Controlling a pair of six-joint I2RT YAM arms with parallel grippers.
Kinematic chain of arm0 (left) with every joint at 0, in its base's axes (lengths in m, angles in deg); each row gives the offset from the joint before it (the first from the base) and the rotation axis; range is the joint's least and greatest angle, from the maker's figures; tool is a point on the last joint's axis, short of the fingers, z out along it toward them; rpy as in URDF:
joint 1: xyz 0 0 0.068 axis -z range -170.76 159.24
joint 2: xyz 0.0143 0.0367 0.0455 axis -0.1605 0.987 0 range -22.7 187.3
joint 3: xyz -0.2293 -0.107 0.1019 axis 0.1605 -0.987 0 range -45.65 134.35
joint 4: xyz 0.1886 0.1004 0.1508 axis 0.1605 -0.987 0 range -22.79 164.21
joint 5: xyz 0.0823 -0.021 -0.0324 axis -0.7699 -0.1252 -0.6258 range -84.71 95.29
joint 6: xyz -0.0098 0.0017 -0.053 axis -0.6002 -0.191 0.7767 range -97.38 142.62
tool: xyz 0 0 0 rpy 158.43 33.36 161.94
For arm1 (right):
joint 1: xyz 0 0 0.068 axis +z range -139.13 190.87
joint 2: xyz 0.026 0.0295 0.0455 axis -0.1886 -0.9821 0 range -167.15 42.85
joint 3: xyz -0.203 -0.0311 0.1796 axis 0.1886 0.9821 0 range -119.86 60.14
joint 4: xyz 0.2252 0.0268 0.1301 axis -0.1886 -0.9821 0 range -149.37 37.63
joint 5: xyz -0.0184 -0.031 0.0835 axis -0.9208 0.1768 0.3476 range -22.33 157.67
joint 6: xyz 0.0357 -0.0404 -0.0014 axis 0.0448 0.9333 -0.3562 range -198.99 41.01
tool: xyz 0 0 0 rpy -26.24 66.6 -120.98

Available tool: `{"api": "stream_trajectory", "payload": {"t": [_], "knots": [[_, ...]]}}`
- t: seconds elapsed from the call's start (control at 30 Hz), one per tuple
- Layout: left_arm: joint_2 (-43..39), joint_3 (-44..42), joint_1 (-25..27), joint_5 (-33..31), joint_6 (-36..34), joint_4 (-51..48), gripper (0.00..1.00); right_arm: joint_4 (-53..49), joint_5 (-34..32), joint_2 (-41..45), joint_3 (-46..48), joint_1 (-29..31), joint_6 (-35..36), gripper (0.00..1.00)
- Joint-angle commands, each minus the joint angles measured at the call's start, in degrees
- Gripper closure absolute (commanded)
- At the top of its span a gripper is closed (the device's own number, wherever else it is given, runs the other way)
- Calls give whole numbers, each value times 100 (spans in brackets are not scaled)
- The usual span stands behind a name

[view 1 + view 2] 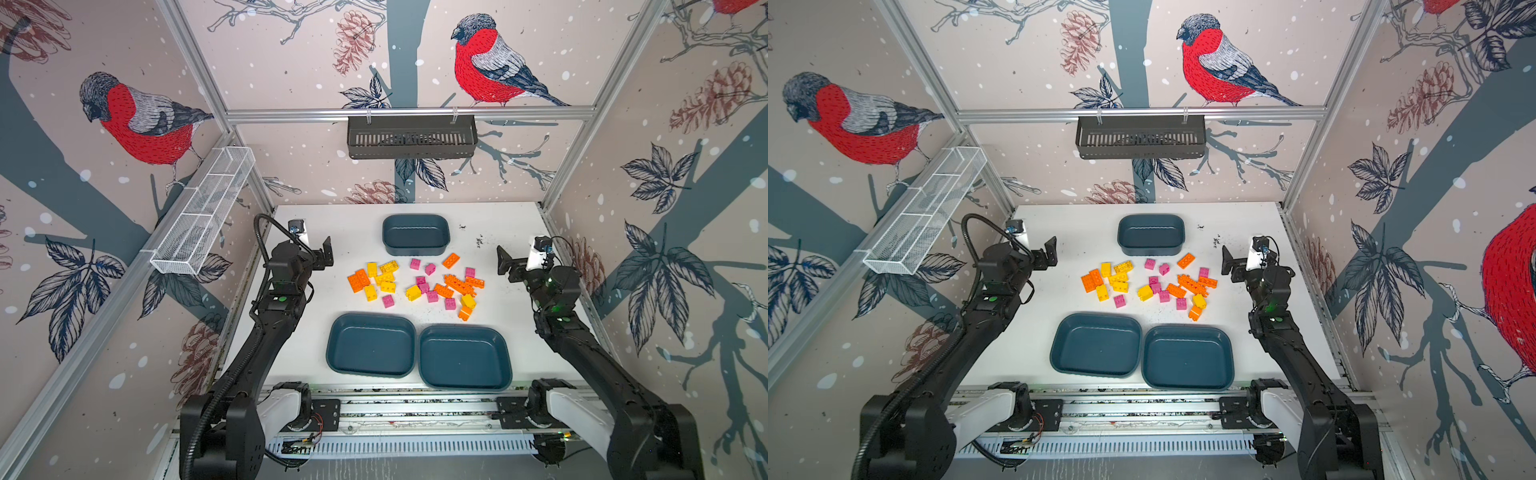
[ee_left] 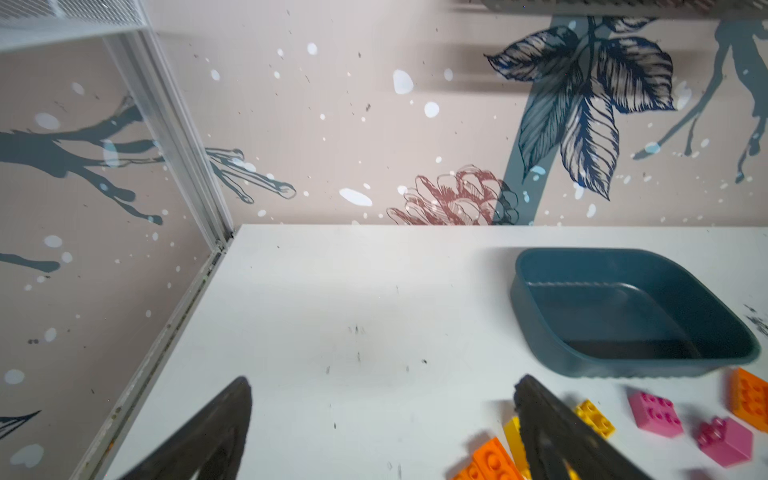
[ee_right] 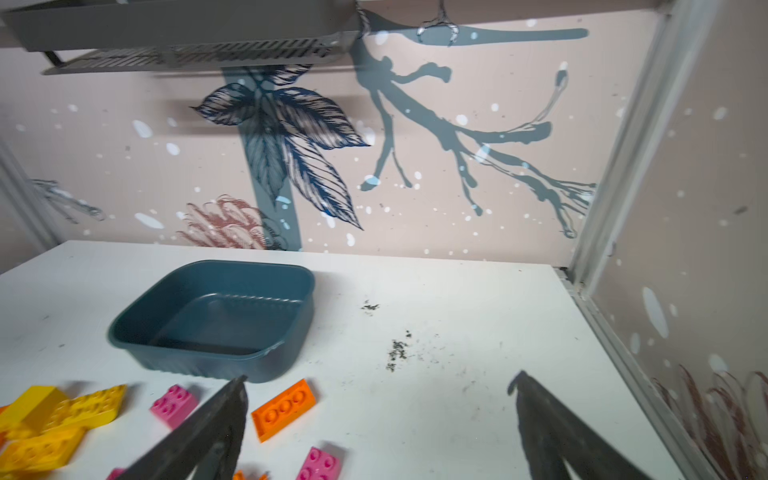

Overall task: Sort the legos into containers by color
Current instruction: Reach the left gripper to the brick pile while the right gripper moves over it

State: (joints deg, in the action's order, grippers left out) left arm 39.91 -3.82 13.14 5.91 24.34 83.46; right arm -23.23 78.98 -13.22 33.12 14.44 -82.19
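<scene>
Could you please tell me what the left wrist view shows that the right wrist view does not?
Only the left wrist view: the white wire mesh basket and the left gripper, open over bare table. Only the right wrist view: the right gripper, open, and the frame's right corner post. Both: the smaller teal tub, empty, with pink bricks and an orange brick lying on the table near it.

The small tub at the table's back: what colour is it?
The small tub is plain dark teal-blue; clearest in the right wrist view.
</scene>
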Motion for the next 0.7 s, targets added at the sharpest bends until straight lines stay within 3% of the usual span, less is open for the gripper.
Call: {"api": "stream_trajectory", "payload": {"t": [0.0, 0.13, 0.4, 0.67], "knots": [[116, 357, 49, 578, -131, -1715, 2, -1353, 927, 105, -389, 160, 72, 1], [628, 770, 58, 993, -377, -2794, 4, -2376, 1420, 119, -850, 518, 312, 0], [1321, 948, 286, 1315, -964, -3118, 6, -3433, 1673, -14, -1378, 1306, 529, 1], [2469, 1429, 438, 1160, 333, -3120, 17, -3549, 1358, -279, -1532, 1903, 417, 1]]}}
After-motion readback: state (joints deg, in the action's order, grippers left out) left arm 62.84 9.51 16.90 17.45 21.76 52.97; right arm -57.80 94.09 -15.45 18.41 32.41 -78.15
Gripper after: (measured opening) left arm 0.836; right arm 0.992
